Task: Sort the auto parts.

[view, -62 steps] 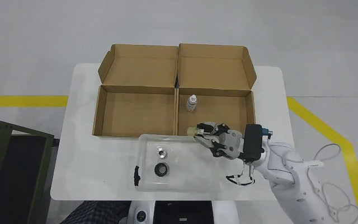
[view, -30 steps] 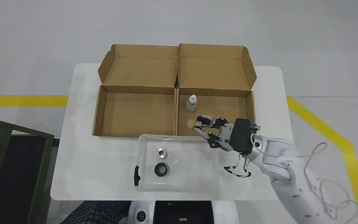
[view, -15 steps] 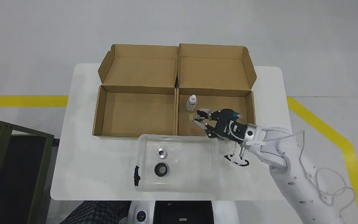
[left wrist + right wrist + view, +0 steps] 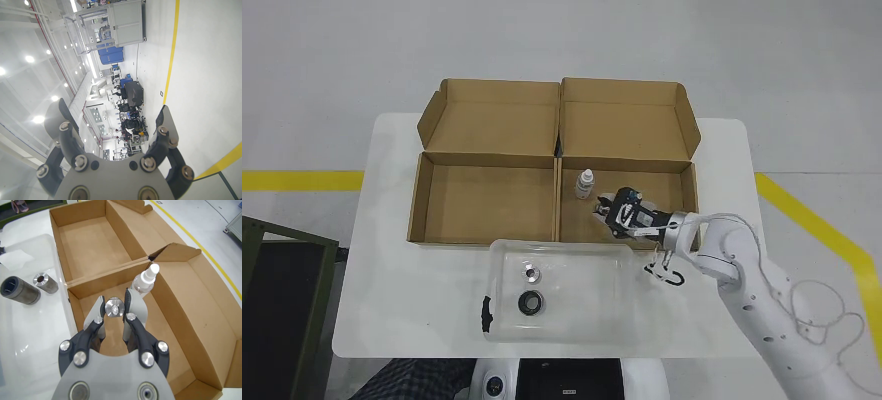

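Overhead, a white table (image 4: 382, 260) stands on a pale grey floor (image 4: 322, 60) crossed by yellow tape (image 4: 302, 180). Two open cardboard boxes sit side by side on its far half, lids folded back. These are the left box (image 4: 485, 205) and the right box (image 4: 652, 190), which has a spray bottle (image 4: 585, 183) upright in its far left corner. Just near of them lies a clear tray (image 4: 582, 300) holding a small silver cylinder (image 4: 530, 271) and a darker, wider sleeve (image 4: 531, 301).

The right gripper (image 4: 114, 300) hangs over the left part of the right box, just beside the bottle. Its fingers are drawn in narrow around a round metal part (image 4: 115, 309). Brown box floor lies open to its right, and strips of tabletop run left and right of the boxes. The left gripper (image 4: 112, 105) is spread wide and faces a factory hall.

The part's lower body is hidden, so I cannot tell whether it touches the box floor. A black piece (image 4: 484, 313) at the tray's left rim is too small to identify.
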Controlling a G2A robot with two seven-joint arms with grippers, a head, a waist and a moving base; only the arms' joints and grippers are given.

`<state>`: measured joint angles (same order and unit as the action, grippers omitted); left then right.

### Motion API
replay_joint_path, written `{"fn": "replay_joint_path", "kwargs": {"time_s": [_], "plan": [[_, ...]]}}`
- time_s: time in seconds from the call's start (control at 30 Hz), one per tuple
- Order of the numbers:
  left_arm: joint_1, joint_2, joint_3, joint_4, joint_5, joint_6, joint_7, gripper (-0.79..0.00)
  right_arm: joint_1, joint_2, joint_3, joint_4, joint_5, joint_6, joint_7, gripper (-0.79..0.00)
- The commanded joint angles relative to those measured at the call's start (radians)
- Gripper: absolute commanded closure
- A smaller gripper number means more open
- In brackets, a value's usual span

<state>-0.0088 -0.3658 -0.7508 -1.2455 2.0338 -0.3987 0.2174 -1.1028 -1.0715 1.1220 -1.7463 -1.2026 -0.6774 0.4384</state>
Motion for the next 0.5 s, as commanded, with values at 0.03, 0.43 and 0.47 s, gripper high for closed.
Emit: {"fn": "replay_joint_path", "kwargs": {"time_s": [0.03, 0.43, 0.47], "plan": [[0.0, 0.0, 0.0, 0.0, 0.0, 0.0, 0.0, -0.785, 0.019, -0.004, -0.018, 0.025, -0.007, 0.006, 0.022, 0.0], [0.0, 0.0, 0.0, 0.0, 0.0, 0.0, 0.0, -0.785, 0.127, -0.029, -0.108, 0.149, -0.01, 0.037, 0.106, 0.0], [0.0, 0.0, 0.0, 0.0, 0.0, 0.0, 0.0, -0.785, 0.134, -0.031, -0.114, 0.156, -0.007, 0.038, 0.114, 0.0]]}}
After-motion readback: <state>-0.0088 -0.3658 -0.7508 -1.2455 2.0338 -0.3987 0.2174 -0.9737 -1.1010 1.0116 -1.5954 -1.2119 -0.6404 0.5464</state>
